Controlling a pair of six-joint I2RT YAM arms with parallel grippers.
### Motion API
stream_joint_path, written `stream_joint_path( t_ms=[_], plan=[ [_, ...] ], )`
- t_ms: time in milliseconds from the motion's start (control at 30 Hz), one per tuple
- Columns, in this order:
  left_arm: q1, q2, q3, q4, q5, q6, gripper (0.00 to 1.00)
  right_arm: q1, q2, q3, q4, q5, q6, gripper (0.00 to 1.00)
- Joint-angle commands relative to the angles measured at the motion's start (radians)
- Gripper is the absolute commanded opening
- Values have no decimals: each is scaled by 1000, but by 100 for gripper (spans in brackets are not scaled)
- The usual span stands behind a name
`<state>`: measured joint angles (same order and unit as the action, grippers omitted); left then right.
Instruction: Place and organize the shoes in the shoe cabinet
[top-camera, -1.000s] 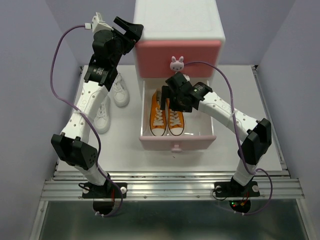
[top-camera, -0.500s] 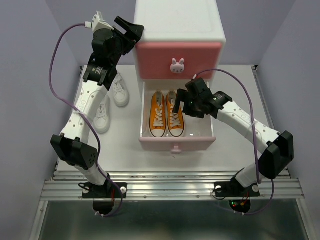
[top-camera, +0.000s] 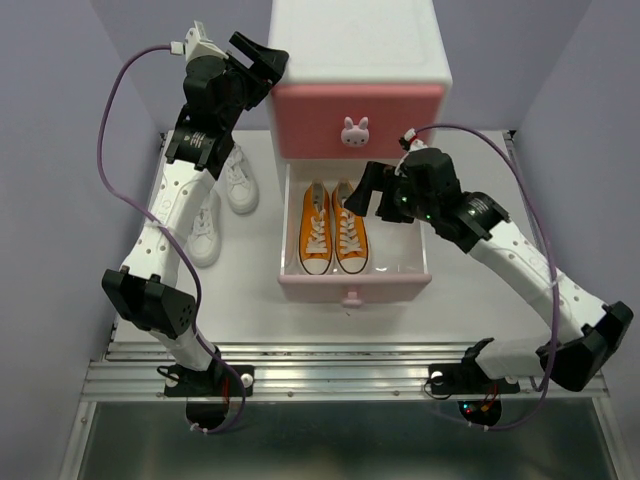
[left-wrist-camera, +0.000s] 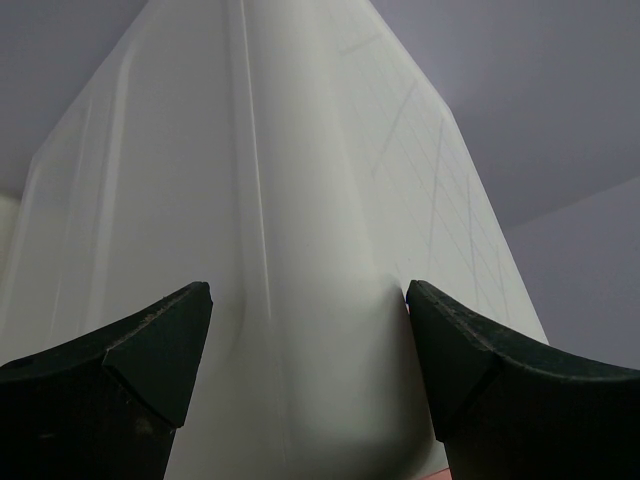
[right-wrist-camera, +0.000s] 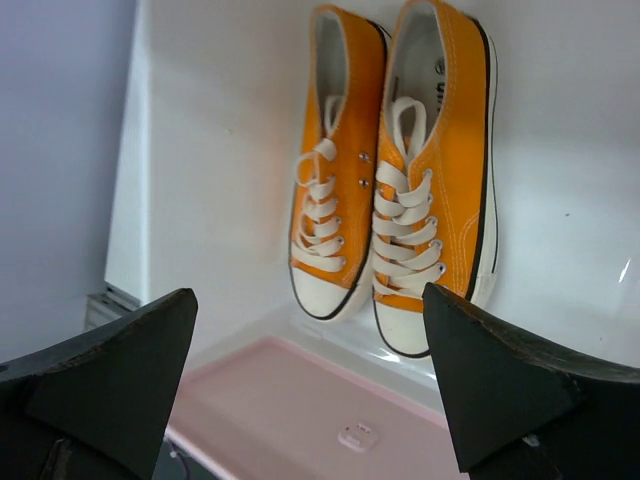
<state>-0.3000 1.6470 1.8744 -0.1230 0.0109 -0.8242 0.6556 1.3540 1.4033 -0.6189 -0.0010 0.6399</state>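
Observation:
The shoe cabinet (top-camera: 355, 40) stands at the back centre, its darker pink upper drawer (top-camera: 358, 105) shut. Its paler pink lower drawer (top-camera: 352, 287) is pulled out. The orange pair (top-camera: 333, 228) lies side by side inside it, toes toward the front; it also shows in the right wrist view (right-wrist-camera: 390, 170). The white pair (top-camera: 240, 178) lies on the table left of the cabinet. My left gripper (top-camera: 262, 57) is open, its jaws straddling the cabinet's upper left corner (left-wrist-camera: 300, 250). My right gripper (top-camera: 368, 192) is open and empty, above the drawer's right side.
The white table (top-camera: 250, 320) has purple walls on the left, right and back. A metal rail (top-camera: 340, 375) runs along the near edge by the arm bases. The second white shoe (top-camera: 205, 228) lies closer to the left arm's links.
My right gripper has drawn back to the right and up, away from the orange shoes, which stay in the drawer. The left arm has not moved.

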Motion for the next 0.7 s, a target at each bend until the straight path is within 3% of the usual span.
stream_joint_path(
  t_ms=[0, 133, 267, 433, 567, 667],
  plan=[
    [13, 105, -81, -446, -15, 154, 88, 3, -156, 17, 6, -27, -46, 100],
    [13, 108, -80, -443, -15, 158, 88, 35, -145, 153, -191, -53, -127, 100],
    [15, 117, -66, -449, -15, 161, 88, 133, -121, 241, -327, -59, -109, 100],
    [13, 131, -52, -463, -17, 175, 88, 360, -87, 298, -488, -32, -59, 100],
    [13, 126, -64, -460, -23, 175, 88, 476, -95, 239, -582, 44, -66, 100],
    [13, 120, -77, -451, -29, 174, 88, 521, -128, 142, -556, 116, -86, 100]
  ],
)
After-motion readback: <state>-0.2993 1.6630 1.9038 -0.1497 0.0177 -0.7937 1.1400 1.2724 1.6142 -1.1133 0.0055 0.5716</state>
